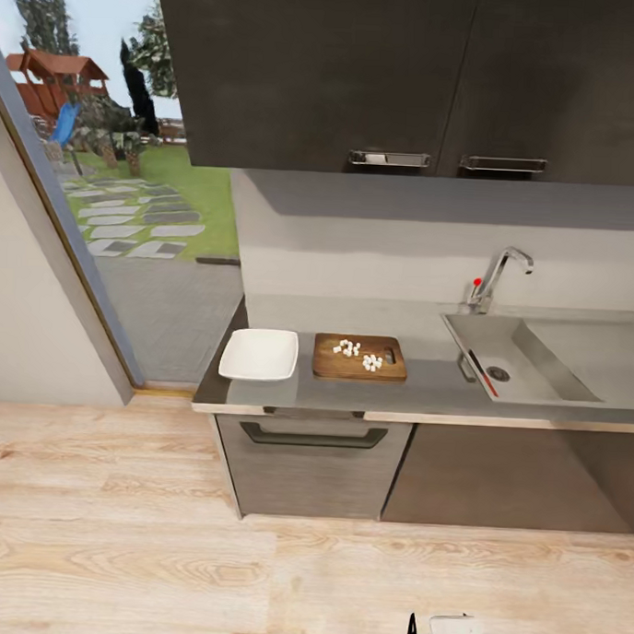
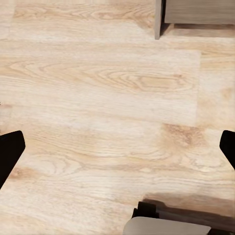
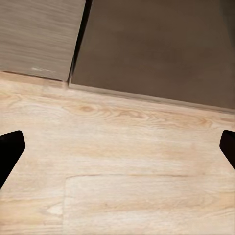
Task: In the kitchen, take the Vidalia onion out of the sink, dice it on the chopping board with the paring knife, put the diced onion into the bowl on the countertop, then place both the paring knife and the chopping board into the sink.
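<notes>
Two clusters: diced onion (image 1: 360, 353) (count unclear).

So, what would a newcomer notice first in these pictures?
Probably the white diced onion scattered on the chopping board, mid-countertop, with the empty white bowl just left of it. Next, the paring knife with its red handle, lying inside the sink on the right.

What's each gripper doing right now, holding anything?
Left gripper: open, empty, over the wooden floor.
Right gripper: open, empty, over floor by the cabinets.
</notes>
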Controlling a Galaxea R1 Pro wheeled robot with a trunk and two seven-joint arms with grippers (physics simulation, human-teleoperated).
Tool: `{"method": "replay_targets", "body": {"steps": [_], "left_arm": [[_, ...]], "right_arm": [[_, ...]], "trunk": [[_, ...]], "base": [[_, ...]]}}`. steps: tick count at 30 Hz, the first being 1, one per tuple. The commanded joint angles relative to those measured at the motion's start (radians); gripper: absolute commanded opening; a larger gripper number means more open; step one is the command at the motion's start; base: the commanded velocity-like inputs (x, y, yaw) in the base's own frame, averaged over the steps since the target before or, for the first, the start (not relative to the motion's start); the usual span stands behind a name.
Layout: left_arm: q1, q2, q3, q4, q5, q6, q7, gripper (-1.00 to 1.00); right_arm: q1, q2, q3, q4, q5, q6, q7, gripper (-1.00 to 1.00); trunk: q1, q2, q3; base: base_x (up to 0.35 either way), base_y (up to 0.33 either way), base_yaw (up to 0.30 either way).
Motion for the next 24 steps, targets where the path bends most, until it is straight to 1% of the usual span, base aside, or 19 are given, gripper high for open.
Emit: {"method": "replay_targets", "body": {"steps": [1,5,7,9,10,12,13,15,19,22,24], "left_arm": [[-0.001,-0.002,-0.009,0.007,0.003,-0.002,0.006,1.00],[-0.001,-0.005,-0.009,0.015,0.003,-0.002,0.006,1.00],[-0.001,-0.005,-0.009,0.016,0.003,-0.002,0.006,1.00],[-0.001,-0.006,-0.009,0.016,0.003,-0.002,0.006,1.00],[-0.001,-0.006,-0.009,0.016,0.003,-0.002,0.006,1.00],[-0.001,-0.006,-0.009,0.017,0.003,-0.002,0.006,1.00],[-0.001,-0.006,-0.009,0.017,0.003,-0.002,0.006,1.00],[-0.001,-0.006,-0.009,0.017,0.003,-0.002,0.006,1.00],[-0.001,-0.006,-0.009,0.018,0.003,-0.002,0.006,1.00],[-0.001,-0.006,-0.009,0.020,0.003,-0.002,0.006,1.00],[-0.001,-0.007,-0.009,0.025,0.003,-0.002,0.006,1.00]], "right_arm": [[-0.001,0.003,-0.005,-0.005,0.009,-0.004,-0.007,1.00],[-0.002,0.006,-0.006,-0.013,0.007,-0.014,-0.014,1.00],[-0.005,0.009,-0.006,-0.014,0.006,-0.005,-0.016,1.00],[-0.014,0.026,-0.006,-0.015,0.005,0.051,-0.016,1.00],[-0.020,0.030,-0.006,-0.015,0.005,0.075,-0.016,1.00],[-0.068,0.031,-0.006,-0.015,0.004,0.179,-0.015,1.00],[-0.083,0.031,-0.006,-0.015,0.004,0.203,-0.014,1.00],[-0.137,0.031,-0.006,-0.015,0.003,0.275,-0.012,1.00],[-0.210,0.031,-0.006,-0.014,0.003,0.341,-0.012,1.00],[-0.254,0.031,-0.006,-0.014,0.001,0.425,-0.010,1.00],[-0.273,0.031,-0.006,-0.014,-0.009,0.462,-0.004,1.00]], "trunk": [[0.001,-0.002,-0.002],[0.001,-0.002,-0.002],[0.001,-0.002,-0.002],[0.001,-0.002,-0.002],[0.001,-0.002,-0.002],[0.001,-0.002,-0.002],[0.001,-0.002,-0.002],[0.001,-0.002,-0.002],[0.001,-0.002,-0.002],[0.001,-0.002,-0.002],[0.001,-0.002,-0.002]], "base": [[0.001,0.002,0.000],[0.000,0.000,0.000],[0.000,0.000,0.000],[0.000,0.000,0.000],[0.000,0.000,0.000],[0.000,0.000,0.000],[0.000,0.000,0.000],[0.000,0.000,0.000],[-0.045,0.000,0.000],[-0.242,0.000,0.000],[-0.300,0.000,0.000]]}}
